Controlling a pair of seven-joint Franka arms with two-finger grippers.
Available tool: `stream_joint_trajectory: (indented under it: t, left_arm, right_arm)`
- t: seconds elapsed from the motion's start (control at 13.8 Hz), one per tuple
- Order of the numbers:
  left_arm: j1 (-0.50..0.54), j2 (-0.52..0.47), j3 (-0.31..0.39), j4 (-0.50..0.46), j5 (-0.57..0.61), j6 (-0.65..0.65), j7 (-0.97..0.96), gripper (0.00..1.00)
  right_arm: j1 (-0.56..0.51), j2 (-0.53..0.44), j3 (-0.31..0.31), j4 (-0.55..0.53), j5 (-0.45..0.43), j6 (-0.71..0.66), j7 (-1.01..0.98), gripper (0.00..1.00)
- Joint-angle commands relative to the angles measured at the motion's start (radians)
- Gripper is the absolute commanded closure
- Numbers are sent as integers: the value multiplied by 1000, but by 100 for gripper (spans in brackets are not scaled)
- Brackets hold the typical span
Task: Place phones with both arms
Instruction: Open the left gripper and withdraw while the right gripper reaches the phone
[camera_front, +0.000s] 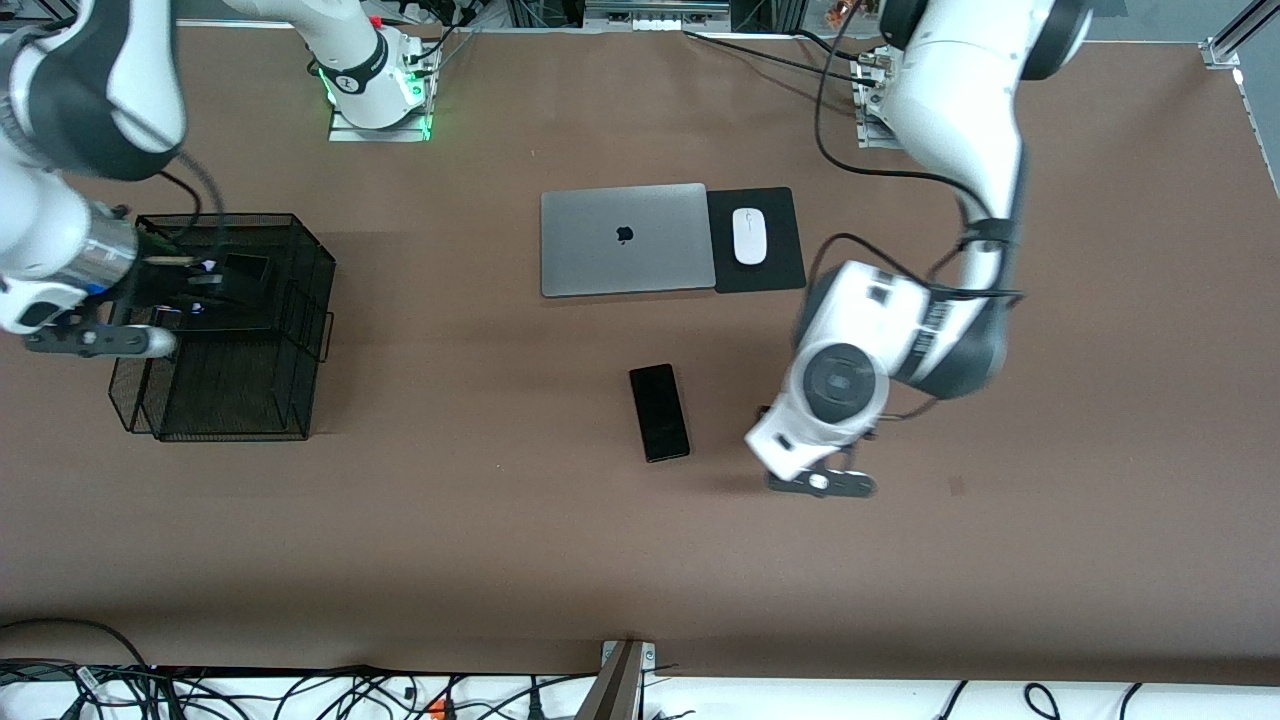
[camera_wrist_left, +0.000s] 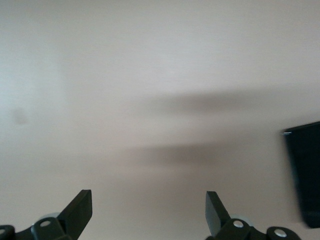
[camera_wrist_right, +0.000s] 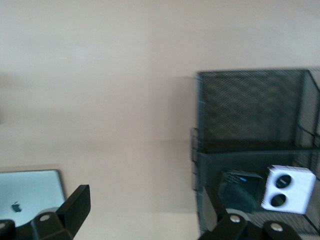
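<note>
A long slim black phone (camera_front: 660, 412) lies flat on the brown table; one of its ends shows in the left wrist view (camera_wrist_left: 304, 172). My left gripper (camera_front: 822, 483) (camera_wrist_left: 149, 210) hangs open over bare table beside that phone, toward the left arm's end. Nothing is between its fingers. A black wire-mesh basket (camera_front: 300, 300) (camera_wrist_right: 250, 100) stands at the right arm's end. In it lie a white phone (camera_wrist_right: 289, 189) with two black circles and a small squarish black phone (camera_wrist_right: 241, 190). My right gripper (camera_front: 95, 342) (camera_wrist_right: 145, 210) is open and empty, high above the basket.
A shut silver laptop (camera_front: 623, 240) (camera_wrist_right: 27, 192) lies mid-table, farther from the front camera than the long phone. Beside it, a white mouse (camera_front: 748, 236) rests on a black pad (camera_front: 785, 270). Black cables (camera_front: 850, 110) trail near the left arm's base.
</note>
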Motion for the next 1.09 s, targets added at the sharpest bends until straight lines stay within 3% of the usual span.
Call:
stream_joint_trajectory:
  t: [0.0, 0.22, 0.43, 0.65, 0.87, 1.01]
  left_arm:
    - [94, -62, -10, -29, 2, -40, 141, 0]
    - [199, -110, -10, -37, 2, -54, 278, 0]
    - [285, -173, -13, -78, 1, -46, 373, 0]
    - [309, -297, -13, -165, -4, -46, 373, 0]
    - [320, -458, -16, -300, -3, -41, 375, 0]
    - [317, -557, -20, -365, -3, -44, 375, 0]
  right_arm:
    - [13, 54, 127, 73, 42, 24, 35, 1]
    - [13, 161, 290, 156, 110, 157, 183, 1]
    - [12, 333, 426, 280, 110, 326, 277, 1]
    - [10, 527, 477, 460, 112, 369, 308, 1]
    - [12, 617, 551, 473, 110, 534, 377, 1]
    - [12, 666, 560, 476, 110, 617, 409, 1]
